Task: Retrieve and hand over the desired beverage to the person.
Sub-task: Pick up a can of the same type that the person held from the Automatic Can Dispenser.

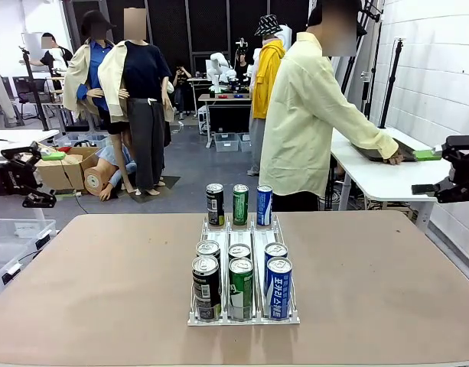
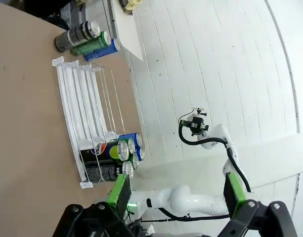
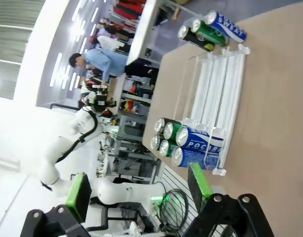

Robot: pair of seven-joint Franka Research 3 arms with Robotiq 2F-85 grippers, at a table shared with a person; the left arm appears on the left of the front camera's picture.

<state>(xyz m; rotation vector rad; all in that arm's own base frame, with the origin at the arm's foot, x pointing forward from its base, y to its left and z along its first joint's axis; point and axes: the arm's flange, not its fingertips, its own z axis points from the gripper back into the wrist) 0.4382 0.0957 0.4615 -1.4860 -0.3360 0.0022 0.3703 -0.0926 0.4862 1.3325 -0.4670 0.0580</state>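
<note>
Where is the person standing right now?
In the front view, the person stands beyond the brown table, right of centre, facing a white side table.

Open tabletop (image 1: 96, 275) flanks the central white rack (image 1: 252, 235) on both sides; six near cans (image 1: 240, 287) crowd its front end, three far cans (image 1: 240, 204) stand at its back end, bare lanes lie between them, and the person (image 1: 303, 122) stands beyond the far edge.
</note>
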